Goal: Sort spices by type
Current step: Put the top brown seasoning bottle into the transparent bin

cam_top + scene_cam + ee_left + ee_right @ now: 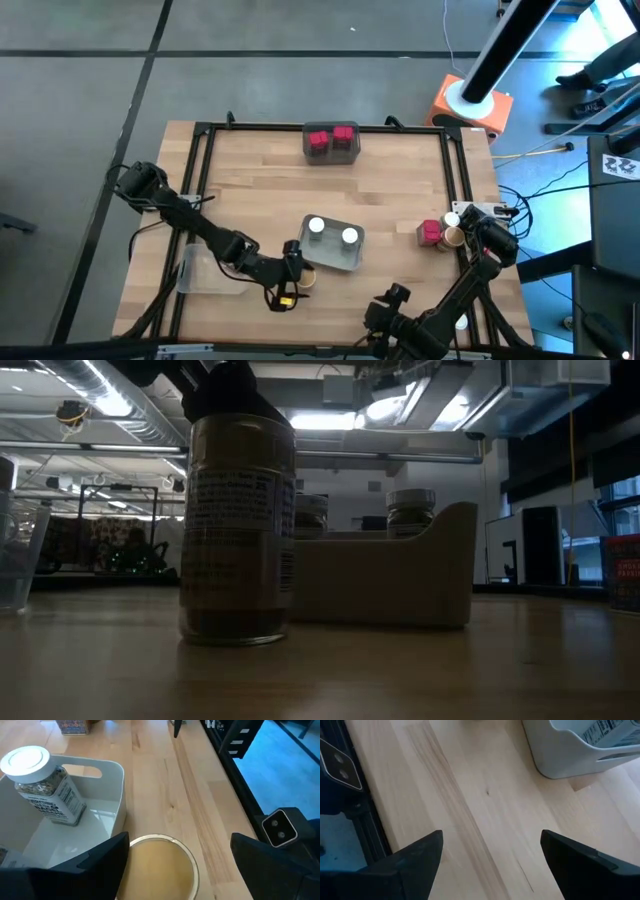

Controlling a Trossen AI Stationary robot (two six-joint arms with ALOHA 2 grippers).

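High view: the left gripper (296, 268) sits at the table's near edge, with a tan-topped jar (306, 276) at its tip, just beside the grey tray (332, 262). That tray holds two white-topped jars (316, 226). A dark tray (331, 152) far across the table holds two red blocky jars (319, 140). Another red jar (430, 232) and a tan-topped one (453, 238) stand near the right arm, whose gripper (395, 300) lies low at the near edge over bare wood.

Low view: only here is the tan-topped jar's side (238, 525) visible; it stands upright on the wood, long axis vertical, label facing the camera, with the gripper dark above it.

Left wrist view: the fingers (102, 857) stand apart, the jar's lid (159, 867) between them, apparently unclamped. One white-topped jar (42, 785) stands beyond in the tray.

Right wrist view: the fingers (415, 860) are spread wide over bare table, nothing between; the tray's corner (580, 755) lies ahead.
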